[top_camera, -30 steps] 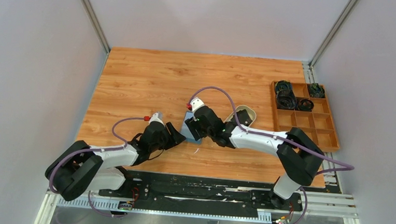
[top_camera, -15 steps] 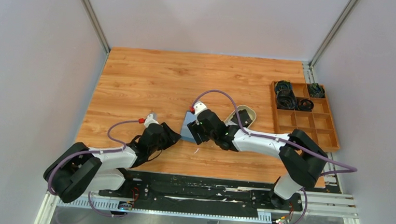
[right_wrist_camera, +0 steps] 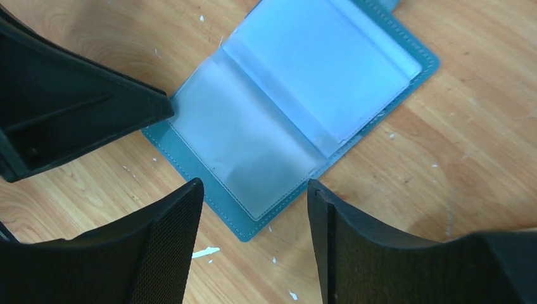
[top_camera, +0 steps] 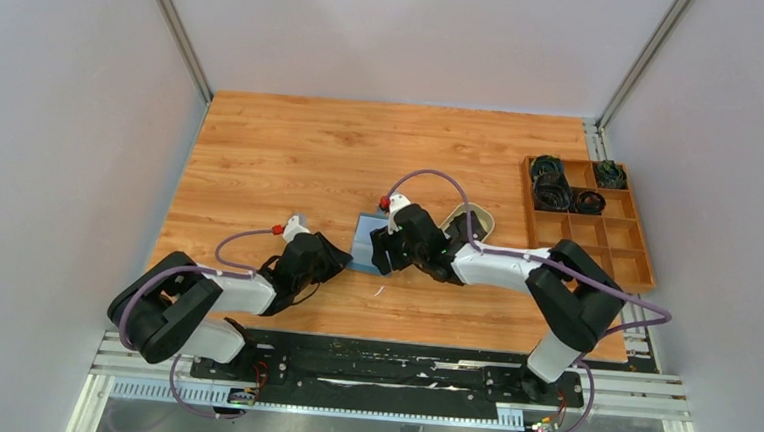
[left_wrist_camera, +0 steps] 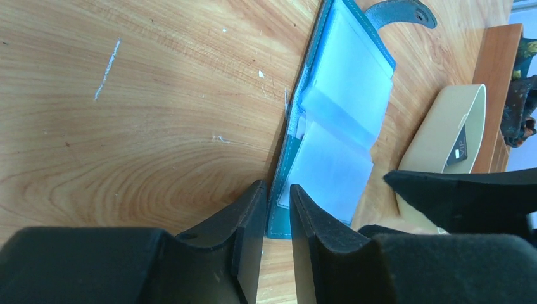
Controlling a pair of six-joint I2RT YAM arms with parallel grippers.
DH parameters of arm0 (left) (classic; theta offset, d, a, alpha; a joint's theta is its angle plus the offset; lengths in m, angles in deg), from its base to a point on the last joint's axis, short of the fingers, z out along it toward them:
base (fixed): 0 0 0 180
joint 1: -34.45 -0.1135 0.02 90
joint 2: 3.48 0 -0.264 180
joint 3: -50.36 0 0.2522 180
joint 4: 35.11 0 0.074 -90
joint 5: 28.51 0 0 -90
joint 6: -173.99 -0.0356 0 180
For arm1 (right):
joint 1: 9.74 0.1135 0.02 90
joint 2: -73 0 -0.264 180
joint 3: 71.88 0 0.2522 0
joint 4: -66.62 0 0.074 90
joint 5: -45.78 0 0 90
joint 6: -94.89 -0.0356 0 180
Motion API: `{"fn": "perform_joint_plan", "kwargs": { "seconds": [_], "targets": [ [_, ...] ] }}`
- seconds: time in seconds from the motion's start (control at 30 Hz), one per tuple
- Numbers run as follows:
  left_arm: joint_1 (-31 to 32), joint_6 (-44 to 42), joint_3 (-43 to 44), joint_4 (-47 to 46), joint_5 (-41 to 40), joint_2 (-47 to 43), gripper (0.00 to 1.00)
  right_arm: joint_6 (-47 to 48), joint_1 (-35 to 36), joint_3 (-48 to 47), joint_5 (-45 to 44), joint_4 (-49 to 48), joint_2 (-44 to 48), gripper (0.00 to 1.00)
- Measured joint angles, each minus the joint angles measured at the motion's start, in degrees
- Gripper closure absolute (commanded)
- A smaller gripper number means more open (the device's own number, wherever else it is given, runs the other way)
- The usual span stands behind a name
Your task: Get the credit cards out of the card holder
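The teal-blue card holder (top_camera: 365,239) lies open and flat on the table, its clear sleeves (right_wrist_camera: 297,95) facing up with no card showing in them. Its snap tab (left_wrist_camera: 402,9) points away. My left gripper (left_wrist_camera: 277,196) sits at the holder's near left corner, jaws a narrow gap apart, and the stitched corner shows through the gap. In the top view the left gripper (top_camera: 338,257) is just left of the holder. My right gripper (right_wrist_camera: 253,209) hangs part open and empty over the holder's other near corner. A black credit card (left_wrist_camera: 460,147) lies in the beige tray (left_wrist_camera: 443,120).
The beige oval tray (top_camera: 480,220) sits just right of the holder, partly under my right arm. A wooden compartment box (top_camera: 597,239) with dark coiled items stands at the right edge. My two grippers are close together over the holder.
The card holder still lies flat and open. My right gripper has come down a little. My left gripper stays at the holder's left edge.
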Motion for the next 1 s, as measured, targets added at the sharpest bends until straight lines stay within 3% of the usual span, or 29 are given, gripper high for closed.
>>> {"fn": "perform_joint_plan", "kwargs": {
  "seconds": [0.23,0.47,0.67,0.77,0.9,1.0],
  "targets": [
    [0.00,0.28,0.00,-0.02,-0.22,0.24,0.76,-1.51,-0.11,-2.43,3.78,-0.44,-5.46,0.47],
    [0.00,0.26,0.00,-0.07,-0.22,0.39,0.75,-4.22,-0.31,-2.84,7.06,-2.95,-7.04,0.49],
    [-0.02,0.31,0.00,-1.90,0.00,1.75,0.76,-5.20,-0.52,-2.99,8.98,-4.85,-7.72,0.31],
    [-0.02,0.44,0.00,-2.54,0.37,2.10,0.80,-3.80,-0.13,-3.80,8.28,-3.87,-7.63,0.30],
    [-0.02,0.42,0.00,-2.56,1.40,2.08,0.98,-0.26,0.79,-5.53,5.40,-0.04,-7.63,0.29],
    [-0.20,0.07,-0.04,-2.62,2.62,1.90,1.00,2.45,1.33,-6.75,2.62,2.69,-7.74,0.29]
  ]
}}
